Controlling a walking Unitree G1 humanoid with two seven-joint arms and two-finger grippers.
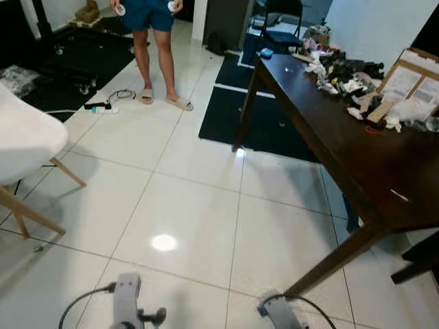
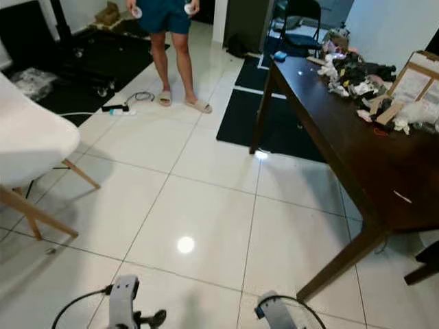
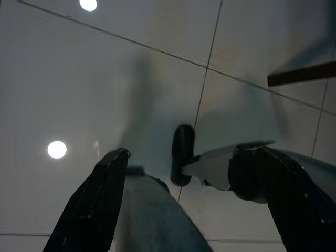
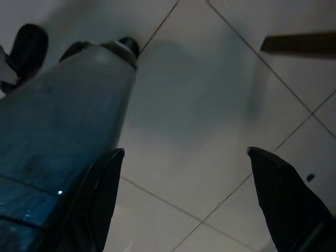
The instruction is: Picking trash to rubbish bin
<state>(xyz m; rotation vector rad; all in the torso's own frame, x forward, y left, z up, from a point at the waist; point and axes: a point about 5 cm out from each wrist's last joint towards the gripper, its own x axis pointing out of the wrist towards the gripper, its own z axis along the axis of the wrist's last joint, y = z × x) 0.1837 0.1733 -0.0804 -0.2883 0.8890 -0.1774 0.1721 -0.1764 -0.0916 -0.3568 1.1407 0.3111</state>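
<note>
Trash, as far as I can judge, = the heap of crumpled white paper, wrappers and dark scraps (image 1: 346, 75) on the long dark-brown wooden table (image 1: 322, 130), far end, approx 1–2 o'clock from me. No rubbish bin to be made out yet.

Step in hand, my guess: search/approach, nothing picked. Both arms hang low at 6 o'clock over the glossy white tiled floor (image 1: 185, 212). My left gripper (image 3: 194, 199) hangs w/ black fingers spread wide, nothing between them; my right gripper (image 4: 184, 199) likewise splayed, empty, floor tile beyond.

Other stuff: white moulded chair w/ wooden legs (image 1: 27, 151) at 9 o'clock; person in blue shorts and sandals (image 1: 154, 48) at 11 o'clock, small white object in each hand; flat brown cardboard box (image 1: 411, 79) beside the heap.

Next move calls for: turn toward 1 o'clock, walk along table edge, raise one arm to reach the heap, and locate the bin first.
</note>
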